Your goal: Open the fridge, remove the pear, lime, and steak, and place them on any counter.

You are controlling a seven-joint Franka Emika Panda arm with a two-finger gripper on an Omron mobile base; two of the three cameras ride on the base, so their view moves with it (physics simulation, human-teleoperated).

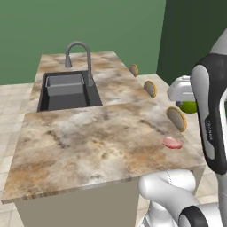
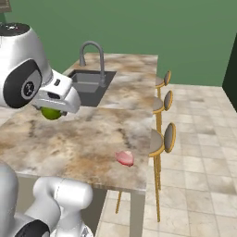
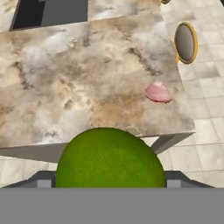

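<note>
Beige counter (image 1: 88,137) lies below my raised arm; my gripper (image 3: 109,186), pointing down, has its jaws closed on the lime (image 3: 110,158), with the steak (image 1: 172,142) near the edge.

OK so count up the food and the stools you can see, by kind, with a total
Lime, held in the claw: 1
Steak, lying on the counter: 1
Stools: 3
Total: 5
</note>
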